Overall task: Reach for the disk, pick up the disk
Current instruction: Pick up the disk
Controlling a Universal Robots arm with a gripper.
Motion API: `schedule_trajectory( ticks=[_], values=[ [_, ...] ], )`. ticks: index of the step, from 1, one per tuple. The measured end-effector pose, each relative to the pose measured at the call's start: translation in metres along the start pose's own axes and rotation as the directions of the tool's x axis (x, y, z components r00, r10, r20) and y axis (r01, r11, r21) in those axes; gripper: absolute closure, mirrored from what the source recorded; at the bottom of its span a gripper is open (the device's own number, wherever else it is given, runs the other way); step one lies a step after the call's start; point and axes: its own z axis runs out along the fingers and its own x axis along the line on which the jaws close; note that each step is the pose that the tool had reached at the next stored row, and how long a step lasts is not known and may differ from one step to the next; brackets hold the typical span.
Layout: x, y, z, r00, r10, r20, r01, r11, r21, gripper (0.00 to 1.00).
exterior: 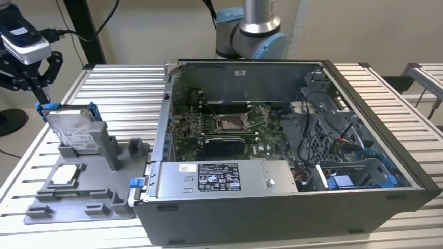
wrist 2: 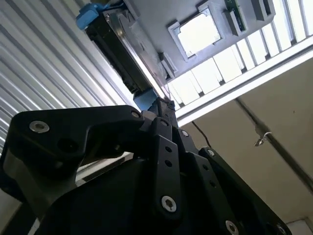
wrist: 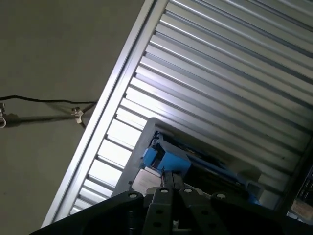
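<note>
The disk (exterior: 72,127), likely heavy, rigid and shock-sensitive, suits a grip at its blue rail (exterior: 50,106), where the claw (exterior: 43,98) sits closed.

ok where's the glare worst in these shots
Second wrist view: the table slats and the chip blow out white. First wrist view: the table slats glare too, near the edge. Exterior view: even light, the disk plainly lit, the case inside darker.
</note>
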Motion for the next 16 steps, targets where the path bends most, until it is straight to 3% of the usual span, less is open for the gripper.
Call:
schedule_trajectory(
  ticks=[4,8,11,16],
  values=[
    [0.0000,0.0001,0.0000,0.9978,-0.067,-0.0025,0.067,0.9978,0.0001,1.00],
    [0.0000,0.0001,0.0000,0.9902,-0.139,-0.0051,0.139,0.9902,-0.0001,1.00],
    [0.0000,0.0000,0.0000,0.9814,-0.192,-0.0064,0.192,0.9814,0.0001,1.00],
    [0.0000,0.0001,-0.0001,0.9606,-0.278,-0.0015,0.278,0.9606,0.0063,1.00]
  ],
)
